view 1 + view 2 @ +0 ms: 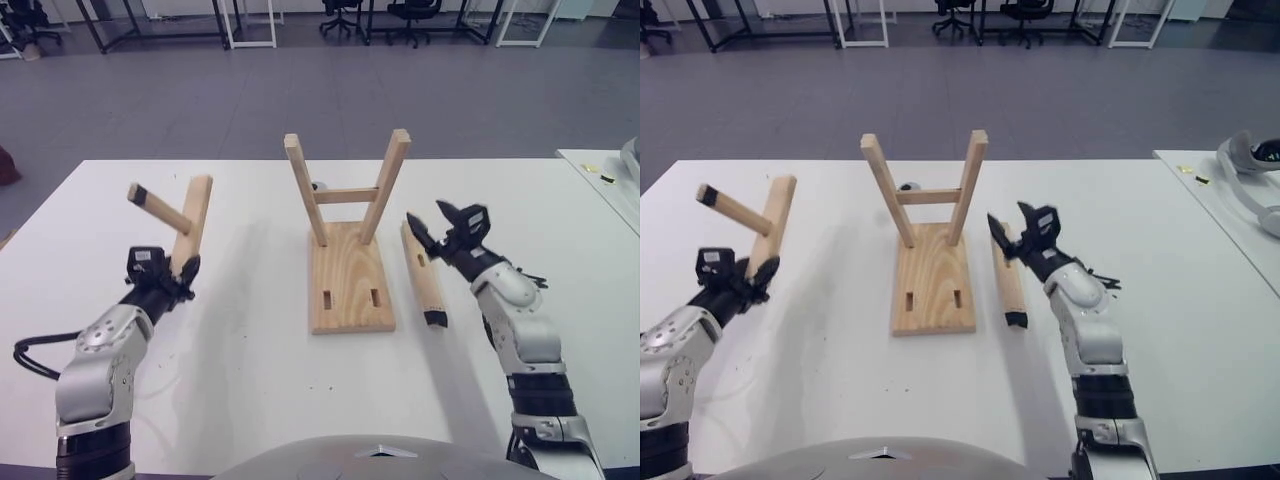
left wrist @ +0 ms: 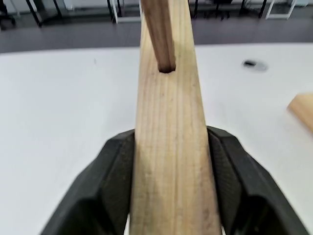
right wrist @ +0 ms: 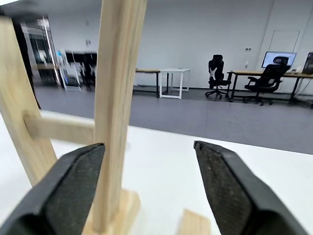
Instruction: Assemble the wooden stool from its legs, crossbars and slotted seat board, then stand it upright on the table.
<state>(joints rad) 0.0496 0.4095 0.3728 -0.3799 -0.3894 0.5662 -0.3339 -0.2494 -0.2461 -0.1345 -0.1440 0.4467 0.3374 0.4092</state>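
I judged the step wanted the seat board [image 1: 350, 285] left undisturbed mid-table [image 1: 250, 380] while I handed the held leg [image 1: 196, 212], clamped tight in my left gripper [image 1: 182, 270], across to my part-open, empty right gripper, with the loose leg [image 1: 424, 275] lying just beside the board. The wood was pale pine; the near slots [image 1: 350, 298] stood bare.

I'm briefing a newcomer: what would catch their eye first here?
At the middle of the table, a seat board lies flat with two legs, joined by a crossbar, standing up from its far end. On the left, the left gripper clamps a third leg with a bar stuck in it; the open right gripper hovers by a loose leg beside the board.
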